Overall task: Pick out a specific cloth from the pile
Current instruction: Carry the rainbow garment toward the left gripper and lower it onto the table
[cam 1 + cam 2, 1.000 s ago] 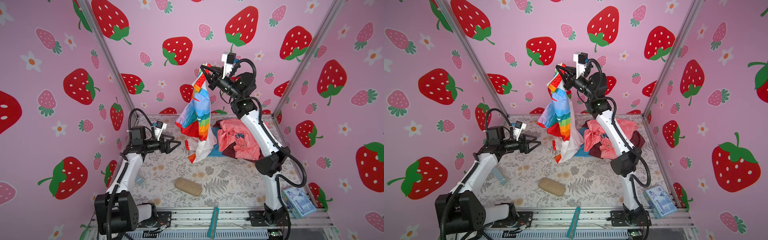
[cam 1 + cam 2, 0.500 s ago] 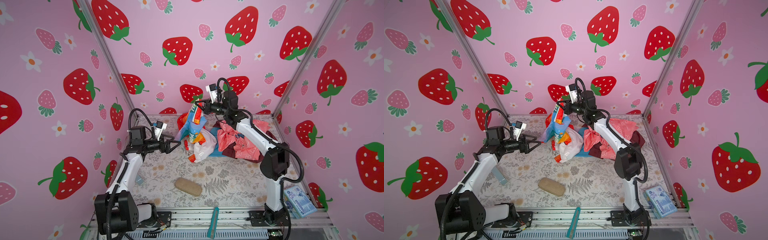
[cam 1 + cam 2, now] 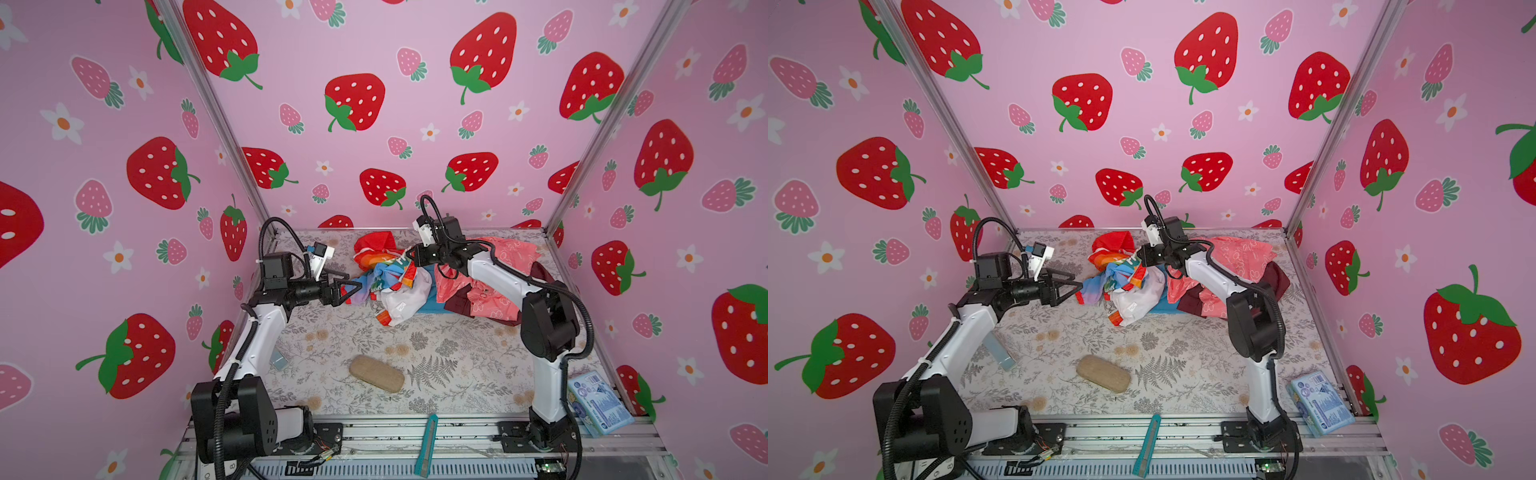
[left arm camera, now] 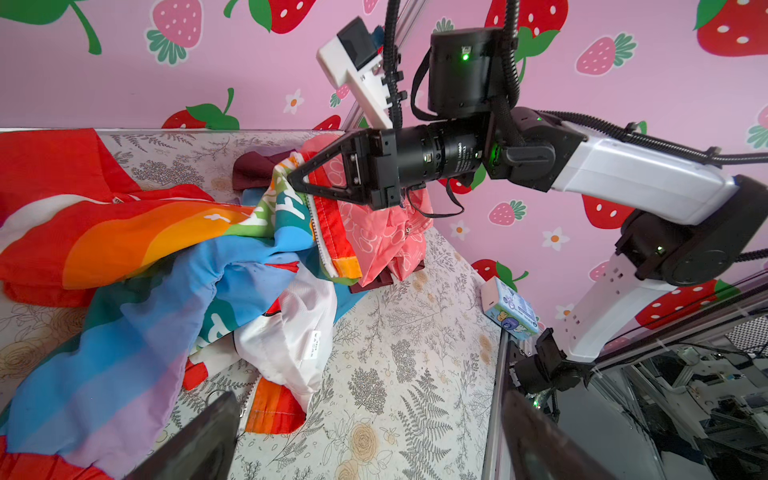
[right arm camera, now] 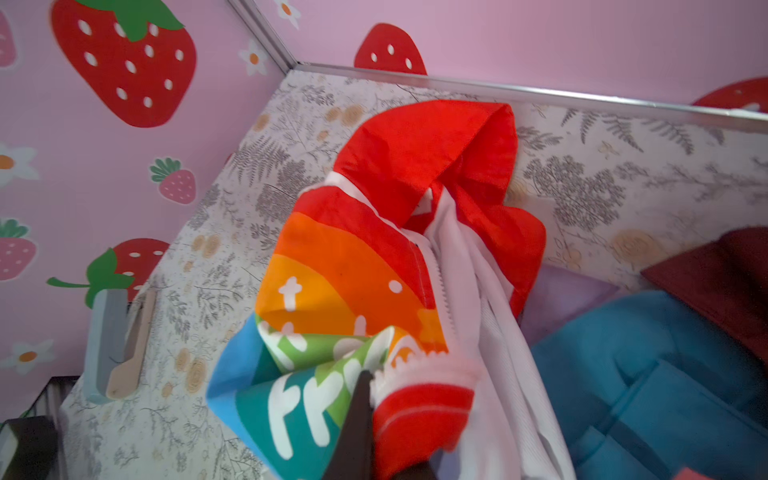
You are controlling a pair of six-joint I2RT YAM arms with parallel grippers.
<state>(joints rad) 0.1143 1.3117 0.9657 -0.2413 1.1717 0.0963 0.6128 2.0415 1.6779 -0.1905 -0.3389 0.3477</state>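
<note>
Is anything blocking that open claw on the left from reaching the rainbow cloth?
Nothing visible does. The left claw, jaws open, points straight at the rainbow cloth, its tips close beside the blue and lavender fold; no object lies between. The right claw is shut on the cloth's zipper edge.

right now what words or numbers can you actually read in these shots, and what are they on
"fr": white letters on the cloth, the rest lost in folds.
Tag sewn on the cloth: too small to read.
Blue packet: print too small to read.
Label on the right arm: too small to read.
</note>
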